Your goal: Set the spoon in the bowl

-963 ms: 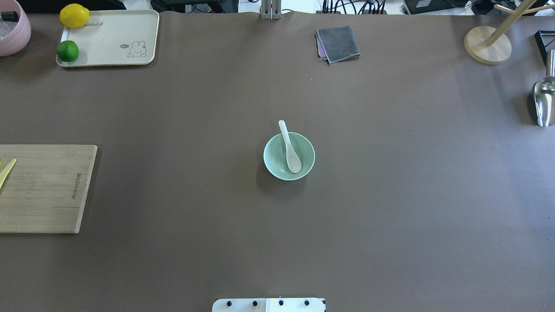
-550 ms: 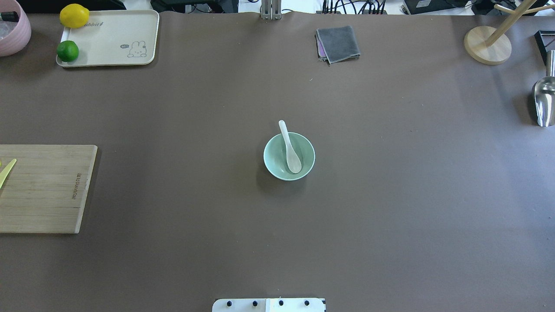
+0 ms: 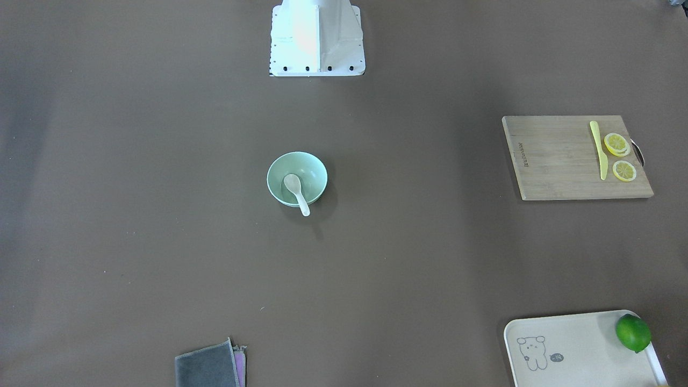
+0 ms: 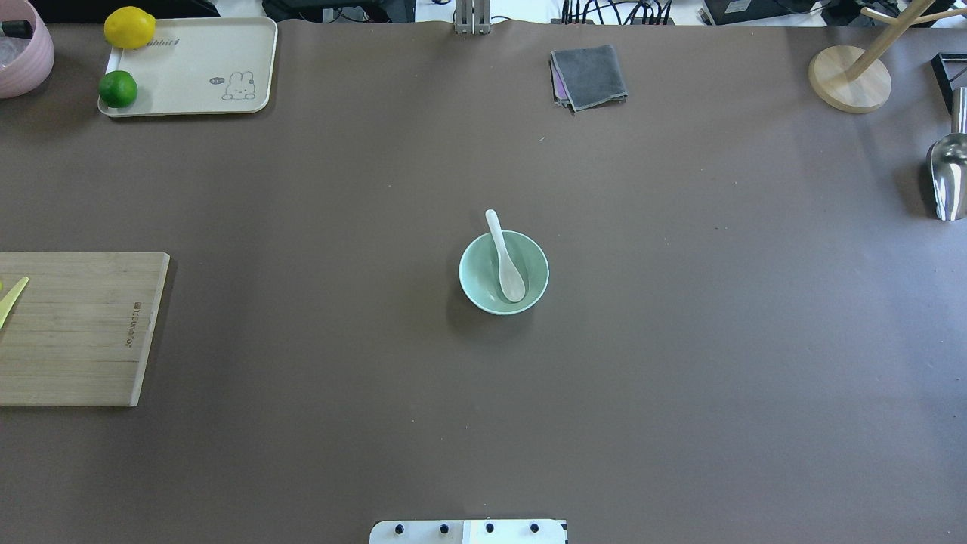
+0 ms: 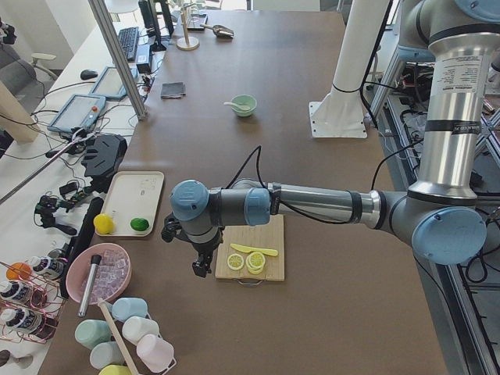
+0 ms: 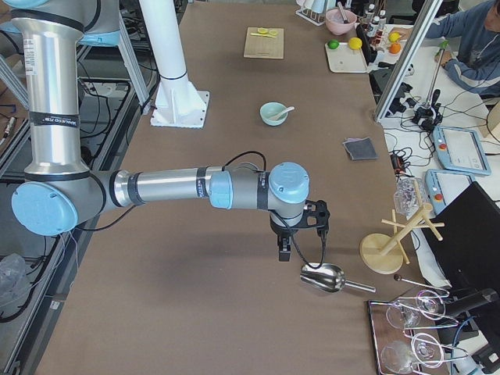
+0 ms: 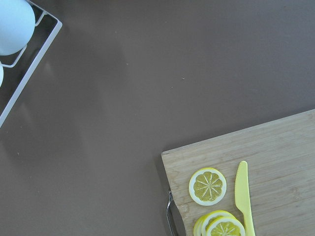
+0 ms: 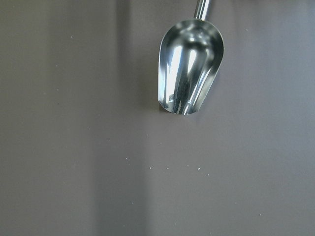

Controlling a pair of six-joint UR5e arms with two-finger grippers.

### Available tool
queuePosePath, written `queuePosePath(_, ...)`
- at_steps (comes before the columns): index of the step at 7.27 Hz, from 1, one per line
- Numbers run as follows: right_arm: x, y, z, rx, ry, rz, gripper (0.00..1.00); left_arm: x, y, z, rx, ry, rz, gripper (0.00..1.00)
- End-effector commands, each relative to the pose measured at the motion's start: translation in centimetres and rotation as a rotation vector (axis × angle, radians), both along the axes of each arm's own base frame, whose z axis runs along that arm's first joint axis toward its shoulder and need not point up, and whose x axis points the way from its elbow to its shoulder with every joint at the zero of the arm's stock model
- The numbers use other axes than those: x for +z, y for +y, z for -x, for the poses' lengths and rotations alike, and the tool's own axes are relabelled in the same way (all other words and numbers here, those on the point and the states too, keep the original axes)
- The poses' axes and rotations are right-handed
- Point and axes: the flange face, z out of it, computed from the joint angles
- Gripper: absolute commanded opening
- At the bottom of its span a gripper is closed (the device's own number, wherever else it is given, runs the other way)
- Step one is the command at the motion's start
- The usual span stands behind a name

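Lying well apart from the bowl (image 4: 532, 268), a wooden cutting board (image 4: 75, 332) with a yellow knife (image 3: 597, 150) and lemon slices (image 3: 616, 144) sits at the robot's left. A tray (image 4: 204, 53) with a lime (image 4: 118, 88) and a lemon (image 4: 129, 27), a grey cloth (image 4: 589, 75) and a wooden stand (image 4: 848, 78) line the far edge. The table (image 4: 680, 340) is covered in plain brown, with cluttered desks alongside. The spoon (image 4: 505, 261) rests scoop-down in the bowl at the table's middle, its handle leaning over the far rim. The left gripper (image 5: 201, 262) hangs beside the cutting board, and the right gripper (image 6: 285, 250) beside a metal scoop (image 8: 189, 69). How far either is open cannot be told.
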Motion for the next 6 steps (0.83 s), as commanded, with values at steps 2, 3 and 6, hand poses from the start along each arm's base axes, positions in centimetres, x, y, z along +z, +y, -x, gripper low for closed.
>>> queuePosePath(2, 1.3, 2.1, 0.2, -0.004, 0.004, 0.019, 1.00, -0.3, -0.5, -0.1, 0.004, 0.002, -0.011, 0.98)
queuePosePath(3, 1.7, 3.0, 0.1, -0.018, 0.012, 0.009, 1.00, -0.7, -0.6, 0.0, 0.002, 0.003, -0.019, 0.98)
queuePosePath(6, 1.3, 3.0, 0.6, -0.080, 0.014, -0.051, 1.00, -1.1, -0.7, -0.1, -0.004, 0.034, -0.021, 0.98)
